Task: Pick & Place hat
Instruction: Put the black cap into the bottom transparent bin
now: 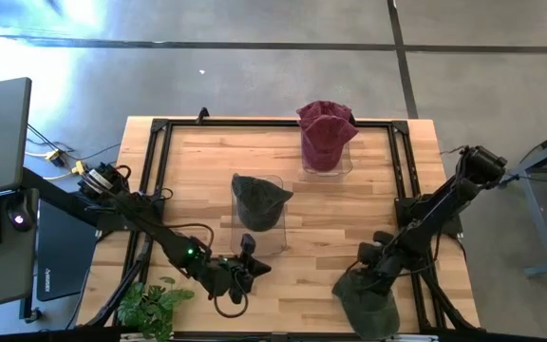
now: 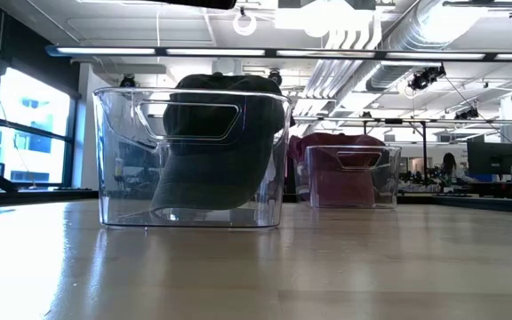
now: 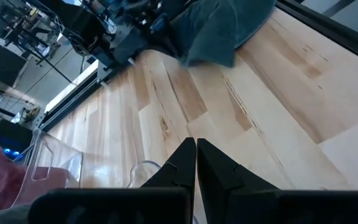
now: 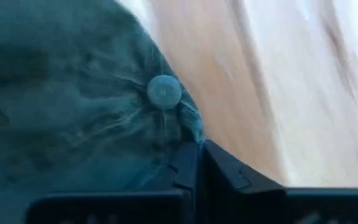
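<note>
A dark green hat [image 1: 367,306] lies at the table's near right corner; it also shows far off in the left wrist view as the green hat [image 3: 219,28]. My right gripper [image 1: 376,273] is shut on its crown. My left gripper [image 1: 242,271] hovers near the table's near edge, left of centre, shut and touching nothing; its own view shows the shut left gripper [image 3: 196,158] over bare wood. A black hat [image 1: 259,199] sits in a clear bin at mid-table, and a red hat [image 1: 327,133] sits in a second clear bin by the far edge. My right gripper [image 4: 194,163] pinches a fold of the green hat's crown cloth [image 4: 178,134] between its two fingers, just beside the round top button [image 4: 164,91]. The fingers come slanting down from the far side. In the high view the hat's body seems to lie on the table.
The clear bin with the black hat [image 2: 194,156] stands close in front of the low camera, and the bin with the red hat [image 2: 349,178] stands behind it to the right. A green plant [image 1: 150,306] is at the near left corner. Bare wood lies between the two grippers.
</note>
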Motion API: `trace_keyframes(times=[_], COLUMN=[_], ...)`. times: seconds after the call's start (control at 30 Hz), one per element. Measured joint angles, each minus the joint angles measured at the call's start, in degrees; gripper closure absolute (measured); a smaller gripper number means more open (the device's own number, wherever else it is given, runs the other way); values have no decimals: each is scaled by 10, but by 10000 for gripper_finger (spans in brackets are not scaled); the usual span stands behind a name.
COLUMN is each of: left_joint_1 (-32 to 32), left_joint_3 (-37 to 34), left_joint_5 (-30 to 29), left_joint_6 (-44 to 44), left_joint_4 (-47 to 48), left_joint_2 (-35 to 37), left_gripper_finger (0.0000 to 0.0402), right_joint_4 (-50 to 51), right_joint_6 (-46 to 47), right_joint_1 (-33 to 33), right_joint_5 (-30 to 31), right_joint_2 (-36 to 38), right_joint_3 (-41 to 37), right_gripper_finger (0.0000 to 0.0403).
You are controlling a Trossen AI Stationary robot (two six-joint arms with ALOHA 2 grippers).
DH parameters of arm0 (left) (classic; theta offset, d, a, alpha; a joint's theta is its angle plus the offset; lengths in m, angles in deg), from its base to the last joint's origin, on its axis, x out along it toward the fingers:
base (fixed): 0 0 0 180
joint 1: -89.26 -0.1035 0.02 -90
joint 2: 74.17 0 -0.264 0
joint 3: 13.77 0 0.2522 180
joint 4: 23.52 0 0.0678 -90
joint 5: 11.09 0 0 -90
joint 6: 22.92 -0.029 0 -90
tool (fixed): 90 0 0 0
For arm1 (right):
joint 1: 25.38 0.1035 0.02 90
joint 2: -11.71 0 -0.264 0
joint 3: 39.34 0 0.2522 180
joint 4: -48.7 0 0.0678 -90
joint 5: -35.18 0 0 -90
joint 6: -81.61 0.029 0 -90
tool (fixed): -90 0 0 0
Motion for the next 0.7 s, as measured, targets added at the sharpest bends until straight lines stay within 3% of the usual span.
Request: trace_keyframes(times=[0.27, 0.5, 0.7], left_joint_1=[0, -15, -38], left_joint_3=[-1, 38, 82], left_joint_5=[-7, -9, 62], left_joint_6=[13, -129, -216], left_joint_4=[-64, -110, -113], left_joint_2=[0, 0, -5], left_gripper_finger=[392, 387, 314], right_joint_4=[32, 120, 141], right_joint_6=[-55, -127, -210], right_joint_1=[-2, -2, -2], right_joint_5=[169, 357, 468], right_joint_2=[67, 110, 111], right_joint_3=[78, 178, 245], right_gripper_finger=[397, 399, 400])
